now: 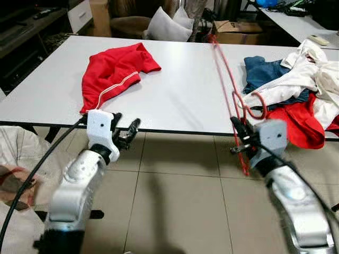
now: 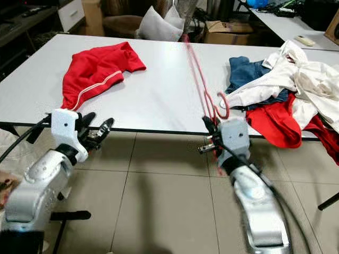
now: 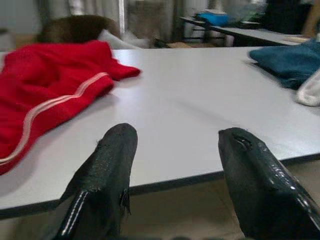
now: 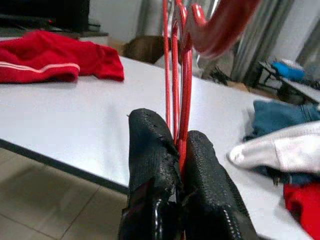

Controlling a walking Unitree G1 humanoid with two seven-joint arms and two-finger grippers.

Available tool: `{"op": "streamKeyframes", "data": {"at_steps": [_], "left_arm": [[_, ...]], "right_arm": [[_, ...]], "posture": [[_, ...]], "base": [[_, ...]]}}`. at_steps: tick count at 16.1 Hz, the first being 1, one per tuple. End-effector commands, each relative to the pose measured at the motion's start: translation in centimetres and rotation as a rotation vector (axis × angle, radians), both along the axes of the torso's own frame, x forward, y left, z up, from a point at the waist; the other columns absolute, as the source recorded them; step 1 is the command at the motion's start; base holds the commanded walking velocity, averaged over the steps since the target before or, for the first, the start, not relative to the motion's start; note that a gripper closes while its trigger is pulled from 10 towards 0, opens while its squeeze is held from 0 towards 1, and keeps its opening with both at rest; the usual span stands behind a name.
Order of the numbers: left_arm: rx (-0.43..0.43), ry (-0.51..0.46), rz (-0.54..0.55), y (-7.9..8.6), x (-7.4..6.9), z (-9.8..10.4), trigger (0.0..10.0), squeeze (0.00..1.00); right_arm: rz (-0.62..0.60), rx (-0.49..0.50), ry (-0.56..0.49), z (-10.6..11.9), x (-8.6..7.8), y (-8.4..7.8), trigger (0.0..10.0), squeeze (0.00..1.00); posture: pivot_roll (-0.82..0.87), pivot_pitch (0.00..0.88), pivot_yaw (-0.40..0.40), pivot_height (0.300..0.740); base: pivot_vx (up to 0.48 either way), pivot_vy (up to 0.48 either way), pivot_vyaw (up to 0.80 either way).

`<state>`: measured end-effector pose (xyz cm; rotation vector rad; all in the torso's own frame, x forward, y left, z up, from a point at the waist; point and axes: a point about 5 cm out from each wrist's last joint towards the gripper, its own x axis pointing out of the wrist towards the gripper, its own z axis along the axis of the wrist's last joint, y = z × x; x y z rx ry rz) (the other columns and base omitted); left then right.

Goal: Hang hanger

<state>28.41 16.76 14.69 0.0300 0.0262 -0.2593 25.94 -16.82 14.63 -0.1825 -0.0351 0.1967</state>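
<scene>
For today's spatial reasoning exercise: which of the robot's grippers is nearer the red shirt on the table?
Left. The left gripper hangs open at the table edge just below the red shirt; the right gripper grips the red hanger far across.

The red hanger's (image 4: 182,75) top seems cut off by the frame edge.
</scene>
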Motion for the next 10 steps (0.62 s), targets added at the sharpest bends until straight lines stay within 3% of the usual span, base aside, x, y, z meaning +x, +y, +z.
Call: {"op": "streamKeyframes", "data": {"at_steps": [1,6,7,10], "left_arm": [[0.034,-0.004,0.03,-0.1,-0.2,-0.1,10.0,0.04],[0.03,-0.008,0.052,-1.2,-0.4,-0.3,10.0,0.03],[0.028,-0.007,0.053,-1.3,-0.4,-0.3,10.0,0.03],[0.029,-0.016,0.05,-1.7,-0.2,-0.3,10.0,0.02]], "right_arm": [[-0.008,-0.02,0.002,-0.2,0.0,-0.5,10.0,0.0],[0.011,0.037,-0.034,0.3,0.0,-0.3,10.0,0.0],[0.035,0.061,0.012,0.0,-0.3,-0.2,10.0,0.0],[-0.042,0.079,0.098,-1.2,-0.4,-1.1,10.0,0.0]], "posture": [[-0.17,0.0,0.001,0.74],[-0.17,0.0,-0.014,0.74],[-0.17,0.0,-0.016,0.74],[-0.18,0.0,-0.021,0.74]], "base": [[0.0,-0.469,0.0],[0.0,-0.471,0.0],[0.0,-0.472,0.0],[0.0,-0.42,0.0]]}}
